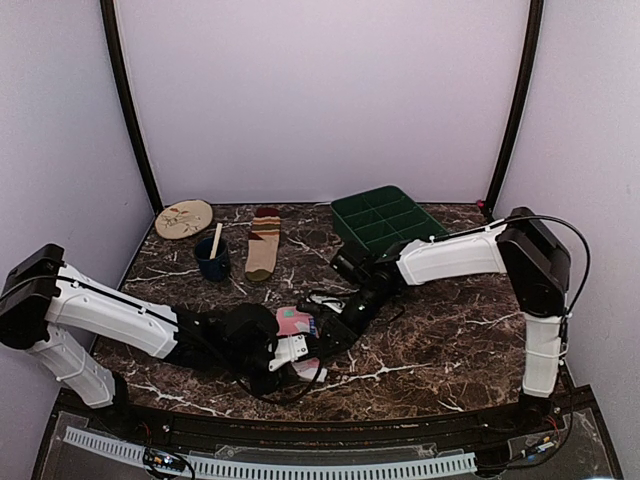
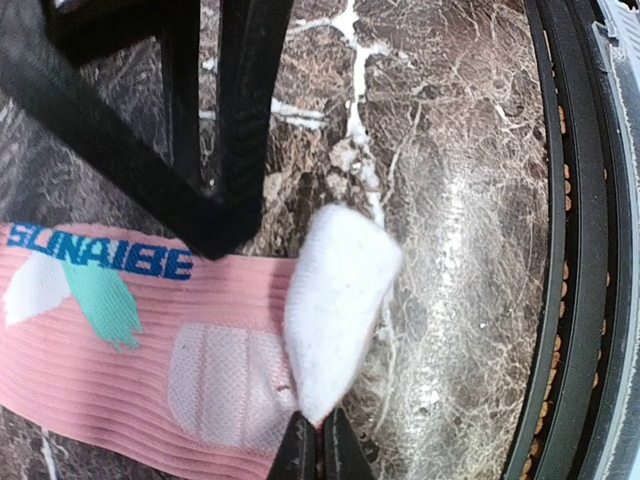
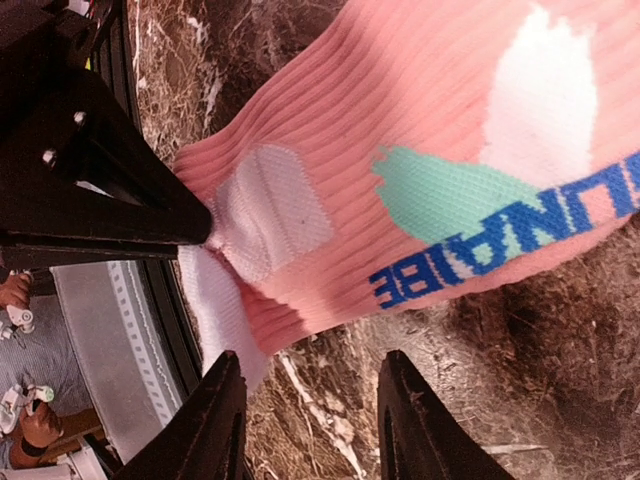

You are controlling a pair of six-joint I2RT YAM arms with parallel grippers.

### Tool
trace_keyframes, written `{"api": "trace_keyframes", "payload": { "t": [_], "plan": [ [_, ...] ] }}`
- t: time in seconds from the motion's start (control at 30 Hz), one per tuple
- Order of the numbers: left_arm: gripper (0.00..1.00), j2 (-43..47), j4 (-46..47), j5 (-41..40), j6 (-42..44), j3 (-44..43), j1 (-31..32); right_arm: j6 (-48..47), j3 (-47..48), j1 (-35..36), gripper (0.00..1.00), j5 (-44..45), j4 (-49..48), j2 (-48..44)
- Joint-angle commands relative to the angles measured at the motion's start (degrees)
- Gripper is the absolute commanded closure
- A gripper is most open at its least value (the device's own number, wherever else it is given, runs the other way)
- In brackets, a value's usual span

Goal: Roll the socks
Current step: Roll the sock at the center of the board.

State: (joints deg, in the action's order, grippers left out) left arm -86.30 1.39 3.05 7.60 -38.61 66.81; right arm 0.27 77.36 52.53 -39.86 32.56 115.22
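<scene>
The pink sock (image 1: 293, 321) with teal and white marks lies flat near the table's front, between both grippers. My left gripper (image 2: 320, 455) is shut on its white toe (image 2: 340, 290), which is lifted and sticks out past the end of the pink part (image 2: 150, 340). In the top view the left gripper (image 1: 297, 346) sits at the sock's left side, reaching over its front end. My right gripper (image 3: 315, 420) is open and empty, with the sock's edge (image 3: 420, 150) just beyond its fingertips; in the top view it (image 1: 326, 322) is at the sock's right side. The tan striped sock (image 1: 264, 244) lies flat at the back.
A dark blue mug (image 1: 212, 260) with a wooden stick stands left of the tan sock. A beige patterned plate (image 1: 184, 218) lies at the back left. A green compartment tray (image 1: 385, 218) stands at the back right. The table's front rim (image 2: 575, 250) is close to the left gripper.
</scene>
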Motion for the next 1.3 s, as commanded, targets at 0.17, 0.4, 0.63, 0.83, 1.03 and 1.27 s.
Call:
{"api": "trace_keyframes", "payload": {
  "t": [0.17, 0.4, 0.63, 0.83, 1.03, 1.27],
  "plan": [
    [1.0, -4.26, -7.8, 8.78, -5.43, -6.1, -3.77, 3.44, -7.38, -0.86, 0.58, 7.16, -11.97, -6.15],
    [1.0, -8.32, -13.96, 16.17, -8.9, -10.02, -7.39, 5.05, -15.55, -0.81, 0.58, 13.9, -20.36, -12.02],
    [1.0, -9.18, -14.34, 21.92, -12.72, -9.63, -10.44, 4.75, -21.11, -0.57, 0.58, 16.6, -25.25, -16.5],
    [1.0, -10.23, -13.09, 27.63, -16.31, -9.25, -13.31, 1.58, -23.77, 2.22, 0.58, 24.0, -26.71, -19.54],
    [1.0, -11.9, -13.22, 32.2, -18.2, -9.64, -15.84, -1.48, -25.55, 7.84, 0.58, 31.75, -28.33, -21.86],
    [1.0, -13.19, -14.27, 36.77, -18.77, -10.23, -18.13, -2.03, -29.04, 12.33, 0.57, 35.83, -33.87, -23.4]
  ]
}}
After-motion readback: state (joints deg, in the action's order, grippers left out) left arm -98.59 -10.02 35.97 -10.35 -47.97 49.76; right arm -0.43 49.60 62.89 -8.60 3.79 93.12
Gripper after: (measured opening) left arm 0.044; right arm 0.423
